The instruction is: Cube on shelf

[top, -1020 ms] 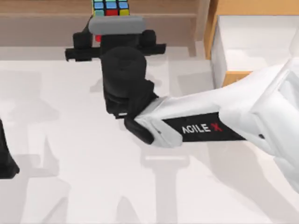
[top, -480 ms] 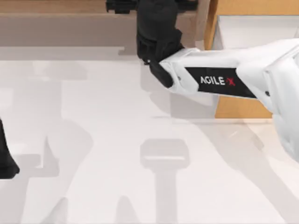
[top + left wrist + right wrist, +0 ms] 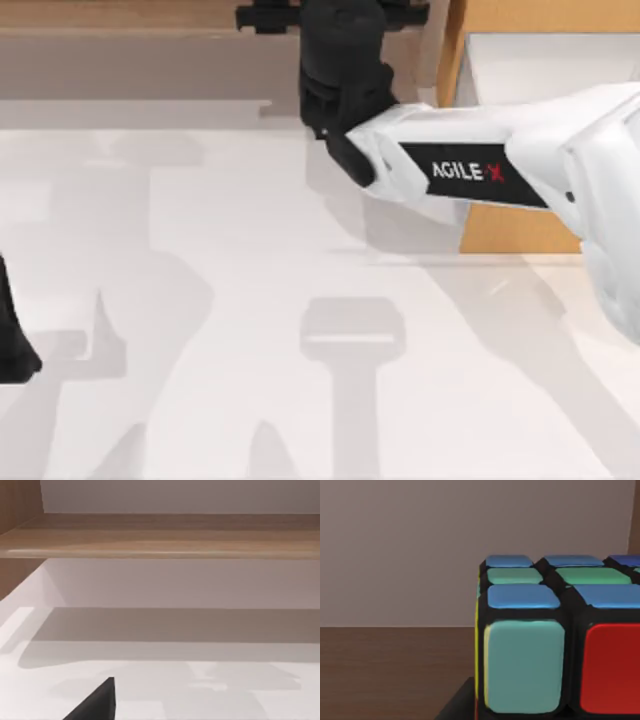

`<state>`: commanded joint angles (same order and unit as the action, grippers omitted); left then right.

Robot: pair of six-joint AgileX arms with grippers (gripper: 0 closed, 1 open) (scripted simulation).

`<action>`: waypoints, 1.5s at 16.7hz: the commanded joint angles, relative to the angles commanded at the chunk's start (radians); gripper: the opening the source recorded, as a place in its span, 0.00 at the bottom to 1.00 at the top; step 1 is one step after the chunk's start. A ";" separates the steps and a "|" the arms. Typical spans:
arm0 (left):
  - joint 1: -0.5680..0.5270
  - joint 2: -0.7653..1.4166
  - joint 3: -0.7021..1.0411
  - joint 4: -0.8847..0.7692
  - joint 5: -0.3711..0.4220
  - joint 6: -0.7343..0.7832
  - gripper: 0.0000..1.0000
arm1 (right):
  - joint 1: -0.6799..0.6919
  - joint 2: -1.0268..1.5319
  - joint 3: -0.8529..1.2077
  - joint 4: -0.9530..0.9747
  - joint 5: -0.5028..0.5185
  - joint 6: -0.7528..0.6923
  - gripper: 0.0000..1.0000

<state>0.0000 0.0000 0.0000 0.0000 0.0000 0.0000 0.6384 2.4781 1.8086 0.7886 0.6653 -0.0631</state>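
The right tool reaches over the wooden shelf at the table's far edge. The puzzle cube sits on the shelf board directly before it; whether the tool clamps it I cannot tell. The left arm stays parked at the left edge.

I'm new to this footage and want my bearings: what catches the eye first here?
The white right arm stretches across the table from the top view's right, its black gripper over the wooden shelf at the far edge. In the right wrist view the puzzle cube looms close above the brown board. The left arm sits at the left edge.
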 joint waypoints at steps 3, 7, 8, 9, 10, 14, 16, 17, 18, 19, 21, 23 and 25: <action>0.000 0.000 0.000 0.000 0.000 0.000 1.00 | 0.000 0.000 0.000 0.000 0.000 0.000 0.45; 0.000 0.000 0.000 0.000 0.000 0.000 1.00 | 0.000 0.000 0.000 0.000 0.000 0.000 0.75; 0.000 0.000 0.000 0.000 0.000 0.000 1.00 | 0.000 0.000 0.000 0.000 0.000 0.000 0.83; 0.000 0.000 0.000 0.000 0.000 0.000 1.00 | 0.000 0.000 0.000 0.000 0.000 0.000 0.90; 0.000 0.000 0.000 0.000 0.000 0.000 1.00 | 0.000 0.000 0.000 0.000 0.000 0.000 0.98; 0.000 0.000 0.000 0.000 0.000 0.000 1.00 | 0.000 0.000 0.000 0.000 0.000 0.000 1.00; 0.000 0.000 0.000 0.000 0.000 0.000 1.00 | 0.000 0.000 0.000 0.000 0.000 0.000 1.00; 0.000 0.000 0.000 0.000 0.000 0.000 1.00 | 0.000 0.000 0.000 0.000 0.000 0.000 1.00; 0.000 0.000 0.000 0.000 0.000 0.000 1.00 | 0.000 0.000 0.000 0.000 0.000 0.000 1.00; 0.000 0.000 0.000 0.000 0.000 0.000 1.00 | 0.002 0.000 0.000 0.000 0.000 0.000 1.00; 0.000 0.000 0.000 0.000 0.000 0.000 1.00 | 0.005 -0.004 -0.010 0.007 -0.003 -0.008 1.00; 0.000 0.000 0.000 0.000 0.000 0.000 1.00 | 0.018 -0.028 -0.062 0.043 -0.018 -0.047 1.00; 0.000 0.000 0.000 0.000 0.000 0.000 1.00 | 0.034 -0.069 -0.156 0.107 -0.044 -0.116 1.00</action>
<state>0.0000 0.0000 0.0000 0.0000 0.0000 0.0000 0.6724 2.4094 1.6523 0.8954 0.6217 -0.1793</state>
